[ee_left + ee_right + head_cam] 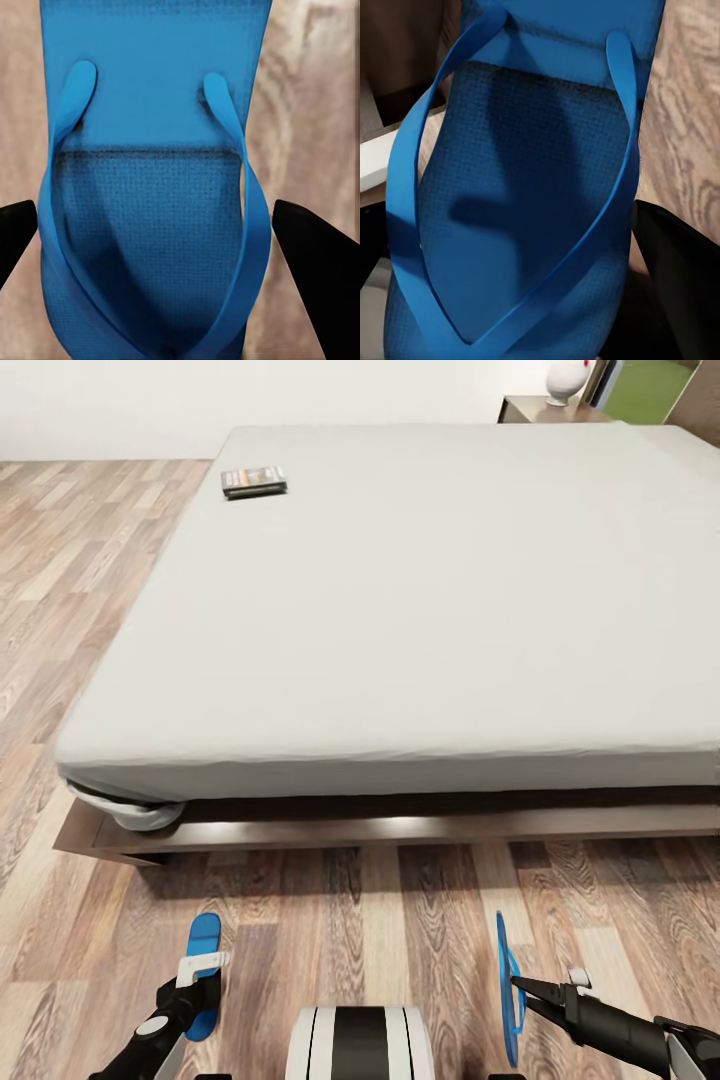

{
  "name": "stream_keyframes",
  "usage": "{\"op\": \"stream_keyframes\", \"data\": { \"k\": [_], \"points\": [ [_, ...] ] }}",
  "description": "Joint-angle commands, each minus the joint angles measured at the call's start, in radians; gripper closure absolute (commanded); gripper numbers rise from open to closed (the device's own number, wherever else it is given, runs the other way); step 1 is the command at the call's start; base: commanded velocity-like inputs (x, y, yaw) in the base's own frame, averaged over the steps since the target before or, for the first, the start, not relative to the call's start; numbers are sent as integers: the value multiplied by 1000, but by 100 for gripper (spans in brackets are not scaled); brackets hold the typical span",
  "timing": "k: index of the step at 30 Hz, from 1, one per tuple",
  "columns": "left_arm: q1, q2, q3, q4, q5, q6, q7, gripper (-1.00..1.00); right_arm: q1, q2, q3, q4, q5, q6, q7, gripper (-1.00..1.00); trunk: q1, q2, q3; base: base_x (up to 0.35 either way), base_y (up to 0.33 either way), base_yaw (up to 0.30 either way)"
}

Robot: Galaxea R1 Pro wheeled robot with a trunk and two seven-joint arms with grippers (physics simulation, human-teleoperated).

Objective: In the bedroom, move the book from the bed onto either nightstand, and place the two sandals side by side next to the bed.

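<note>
The robot is facing the foot of the bed (pixel 420 620) with a blue sandal at each end effector, so the step in hand looks like setting the pair down side by side on the floor (pixel 330 920).

To do it well, the right sandal (pixel 509 990) is needing to be turned flat, since in the head view it is standing on edge, sole vertical. It should go down sole to the floor and parallel to the left sandal (pixel 204 960), toes pointing the same way, with the two brought near each other; at present they are well apart, with the robot's trunk between them. Both should be ending up just beside the bed frame rather than under it.

The left end effector (pixel 198 972) is gripping: in its wrist view the dark fingers (pixel 311 262) are standing either side of the left sandal (pixel 150 225) and pressing against its edges, so it is pinching the sandal and holding it. That sandal appears to be held flat.

The right end effector (pixel 522 988) is pinching the right sandal (pixel 525 210), holding it off the floor; a finger (pixel 679 285) is sitting against its edge.

The book (pixel 253 481) is lying on the far left corner of the mattress. A nightstand (pixel 545 408) is showing beyond the bed's far right.
</note>
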Motion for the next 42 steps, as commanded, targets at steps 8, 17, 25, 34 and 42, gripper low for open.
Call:
{"op": "stream_keyframes", "data": {
  "k": [8,17,25,34,42],
  "points": [
    [1,-1,3,12,-7,-5,0,100,0,0,0,0,-3,8,2,100,-2,1,23,0,0,0],
    [1,-1,3,12,-7,-4,0,100,0,0,0,0,-3,8,2,100,-4,2,34,0,0,0],
    [1,0,4,10,-7,8,0,100,0,0,0,0,-3,8,2,100,-4,2,34,0,0,0],
    [-7,2,3,-68,-13,261,0,100,0,0,0,0,-3,8,2,100,-4,2,34,0,0,0],
    [-9,4,0,-174,-16,342,21,100,0,0,0,-1,-3,7,2,100,-4,2,34,0,0,0]
  ]
}}
